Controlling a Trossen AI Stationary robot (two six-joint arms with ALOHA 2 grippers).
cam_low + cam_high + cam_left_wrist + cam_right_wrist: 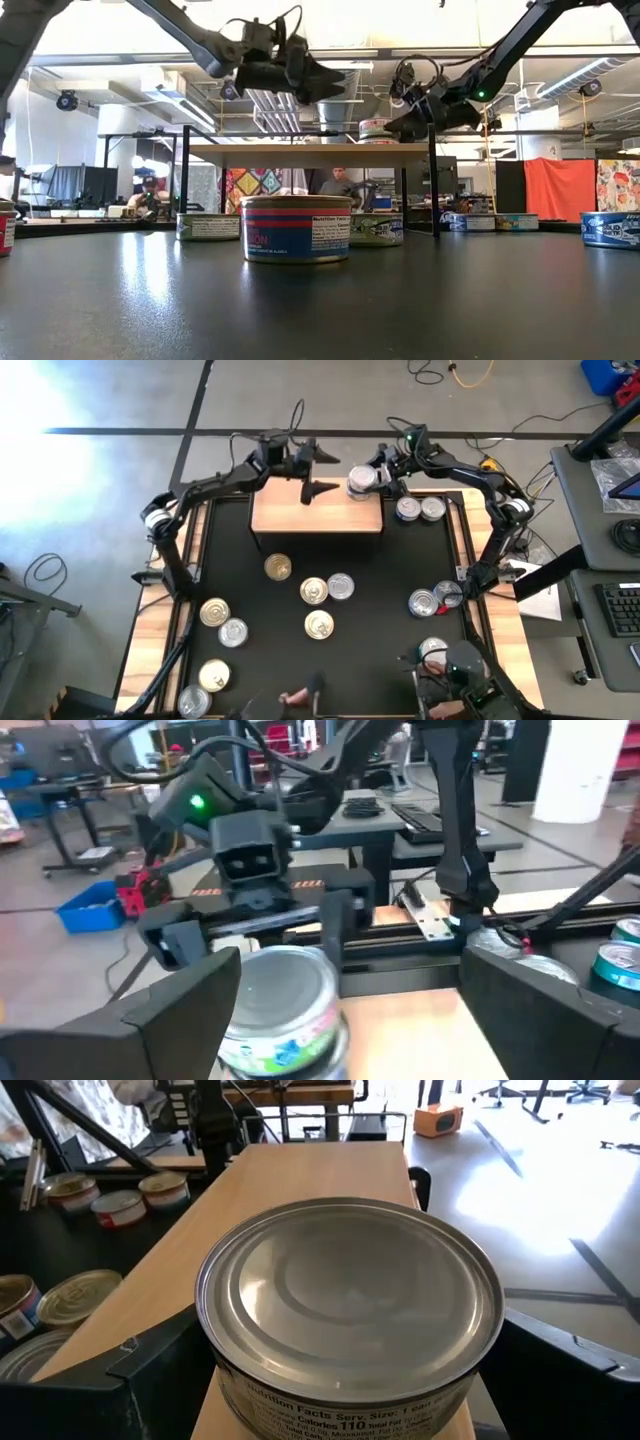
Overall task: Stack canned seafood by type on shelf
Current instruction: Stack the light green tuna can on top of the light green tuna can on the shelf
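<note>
Your black-topped surface [380,575] carries scattered tins. The low light-wood shelf [318,514] stands at its far edge. Your right gripper [368,481] clamps a short silver-lidded round tin [350,1295] at the shelf's right end. Left gripper [318,472] hangs open above the shelf.

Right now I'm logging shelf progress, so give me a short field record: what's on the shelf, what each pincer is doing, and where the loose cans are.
shelf: light wood, far middle of the table
on shelf: two stacked cans, at its right end
right pincer: at the top can, fingers either side
left pincer: open, empty, above the shelf
loose cans: gold can and others spread over the table
pair: on the table right of the shelf
</note>
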